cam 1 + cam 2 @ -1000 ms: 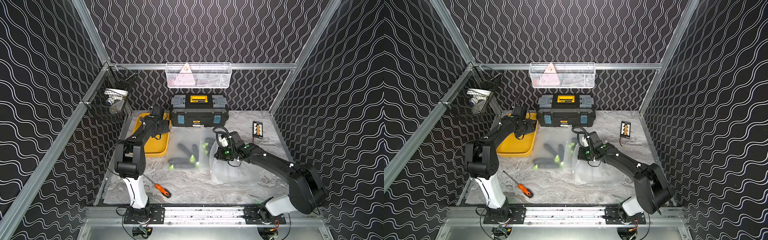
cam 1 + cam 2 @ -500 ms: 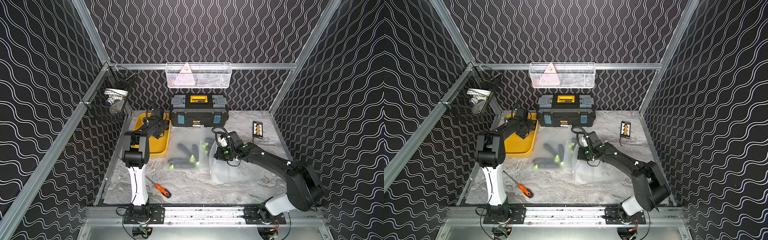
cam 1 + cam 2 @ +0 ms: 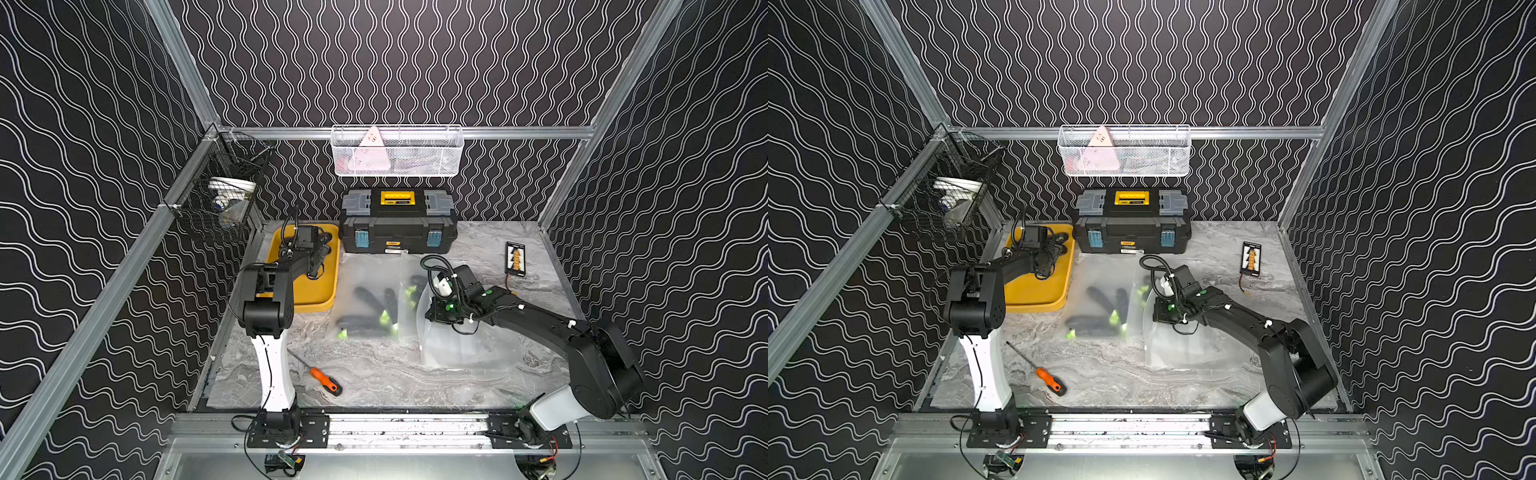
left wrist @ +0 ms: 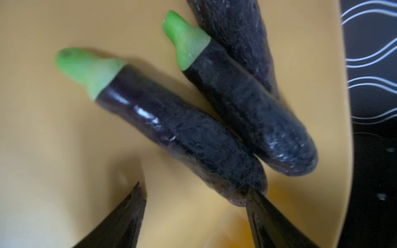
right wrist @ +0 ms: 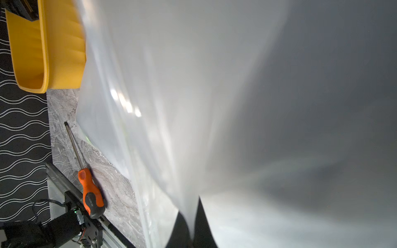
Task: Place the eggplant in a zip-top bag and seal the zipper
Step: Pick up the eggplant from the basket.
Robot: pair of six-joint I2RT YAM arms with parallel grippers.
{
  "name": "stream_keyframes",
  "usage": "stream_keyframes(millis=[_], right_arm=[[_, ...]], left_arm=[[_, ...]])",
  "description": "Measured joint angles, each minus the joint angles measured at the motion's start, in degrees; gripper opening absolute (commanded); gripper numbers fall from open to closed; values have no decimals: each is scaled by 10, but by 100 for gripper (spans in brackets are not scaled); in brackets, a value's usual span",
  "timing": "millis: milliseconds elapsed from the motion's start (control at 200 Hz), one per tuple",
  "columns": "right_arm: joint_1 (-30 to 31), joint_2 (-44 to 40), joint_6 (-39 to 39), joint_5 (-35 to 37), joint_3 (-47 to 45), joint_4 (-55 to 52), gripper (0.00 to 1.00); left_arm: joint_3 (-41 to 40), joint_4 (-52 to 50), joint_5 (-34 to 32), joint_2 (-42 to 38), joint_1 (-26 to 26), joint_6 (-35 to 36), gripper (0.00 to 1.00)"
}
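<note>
movement over the last second is mostly in the left arm (image 3: 270, 291): the left gripper (image 4: 193, 189), jaws spread and empty, now hangs over the eggplant (image 4: 178, 137) in the yellow tray (image 3: 320, 286), while the right gripper (image 5: 189, 214) stays pinched on the raised zip-top bag (image 3: 457, 345), so pickup looks next.

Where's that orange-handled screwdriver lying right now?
In a top view, the orange-handled screwdriver lies on the marble tabletop near the front rail, beside the left arm's white column.

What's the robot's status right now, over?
Left gripper open, over eggplant in yellow tray. Right gripper shut, pinching zip-top bag up. Neighbouring eggplant close alongside.
</note>
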Motion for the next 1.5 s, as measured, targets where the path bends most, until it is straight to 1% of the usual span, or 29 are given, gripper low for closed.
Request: stream_keyframes(millis=[235, 380, 520, 655, 866, 961, 1091, 1271, 1376, 1501], right_arm=[[1, 9, 2, -4, -4, 9, 6], [3, 16, 2, -7, -4, 14, 7], [3, 17, 2, -9, -4, 14, 7], [3, 18, 0, -13, -5, 14, 8], [3, 14, -3, -17, -15, 16, 8], [3, 11, -3, -17, -18, 17, 8], [3, 5, -3, -17, -24, 17, 8], [3, 2, -3, -17, -28, 18, 8], [3, 2, -3, -17, -29, 18, 8], [3, 2, -3, -17, -30, 21, 8]], left_arm=[[-10, 28, -5, -5, -2, -9, 79], [24, 10, -4, 9, -2, -11, 79], [34, -9, -2, 22, -2, -20, 76], [61, -40, -2, 35, -2, -26, 74], [66, -40, -2, 41, -1, -28, 74], [67, -12, 7, 50, 2, -37, 69], [81, -1, 15, 64, 3, -44, 63], [82, -7, 19, 67, 3, -50, 48], [73, -2, 21, 64, 4, -55, 44], [65, -1, 25, 57, 6, -54, 44]])
